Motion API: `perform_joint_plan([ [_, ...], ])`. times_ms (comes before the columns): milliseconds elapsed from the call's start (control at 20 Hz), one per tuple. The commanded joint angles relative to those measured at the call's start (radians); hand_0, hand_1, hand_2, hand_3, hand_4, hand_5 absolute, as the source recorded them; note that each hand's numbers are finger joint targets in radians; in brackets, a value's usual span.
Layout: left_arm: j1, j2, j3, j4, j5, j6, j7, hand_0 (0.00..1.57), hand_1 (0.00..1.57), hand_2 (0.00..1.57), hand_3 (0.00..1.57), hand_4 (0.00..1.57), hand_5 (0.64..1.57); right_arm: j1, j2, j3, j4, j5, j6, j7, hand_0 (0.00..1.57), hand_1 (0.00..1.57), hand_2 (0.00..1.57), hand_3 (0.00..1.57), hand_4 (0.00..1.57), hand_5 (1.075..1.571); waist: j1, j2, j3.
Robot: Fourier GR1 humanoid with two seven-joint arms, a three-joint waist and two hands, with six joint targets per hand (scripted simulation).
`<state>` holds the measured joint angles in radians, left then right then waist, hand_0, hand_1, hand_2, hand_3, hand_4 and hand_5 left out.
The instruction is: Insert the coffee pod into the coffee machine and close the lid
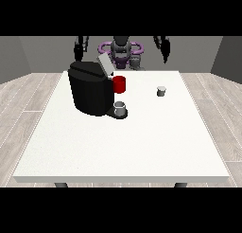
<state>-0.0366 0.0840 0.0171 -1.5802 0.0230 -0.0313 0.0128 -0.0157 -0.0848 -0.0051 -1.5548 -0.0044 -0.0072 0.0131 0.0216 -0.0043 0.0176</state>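
Nearest the camera, well below both hands: white table (123, 147). On it, black coffee machine (90, 89) w/ lid (104, 65) tilted up, grey cup (120, 107) on its base, red part (119, 84) at its side. Coffee pod (161, 91) sat on table, below and inward of the hand at the view's right (165, 51). That hand and the hand at the view's left (80, 48) hung raised beside the torso, holding nothing; finger pose couldn't be told.

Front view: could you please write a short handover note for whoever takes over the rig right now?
Hands: the hand at the view's left and the hand at the view's right are both raised behind the table, holding nothing.
Things: the small grey coffee pod stands on the white table, right of the black coffee machine, whose grey lid is up. A grey cup sits on its base.
Done: nothing.
Left: grasp pod, insert, close lid.
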Motion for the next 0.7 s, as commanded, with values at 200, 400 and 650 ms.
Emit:
perform_joint_plan([
  [200, 0.123, 0.018, 0.008, 0.038, 0.039, -0.123, -0.209, 0.0, 0.0, 0.0, 0.0, 0.24, 1.571, 0.029, -0.017, -0.006, -0.005, -0.006, 0.022, 0.069, 0.0, 0.0, 0.0, 0.0, 0.13, 1.571, 0.002, -0.047, -0.018],
  [400, 0.053, 0.116, 0.037, -0.007, -0.008, -0.13, -0.163, 0.0, 0.0, 0.0, 0.0, 0.31, 1.571, 0.047, 0.075, -0.083, 0.059, 0.006, -0.115, -0.171, 0.0, 0.0, 0.0, 0.0, 0.09, 1.571, -0.019, -0.019, -0.0169],
  [650, -0.015, 0.229, 0.146, 0.164, -0.043, -0.159, -0.247, 0.0, 0.0, 0.0, 0.0, 0.0, 1.571, 0.008, 0.063, -0.042, -0.027, -0.008, -0.081, -0.102, 0.0, 0.0, 0.0, 0.0, 0.27, 1.571, -0.089, 0.026, -0.0181],
])
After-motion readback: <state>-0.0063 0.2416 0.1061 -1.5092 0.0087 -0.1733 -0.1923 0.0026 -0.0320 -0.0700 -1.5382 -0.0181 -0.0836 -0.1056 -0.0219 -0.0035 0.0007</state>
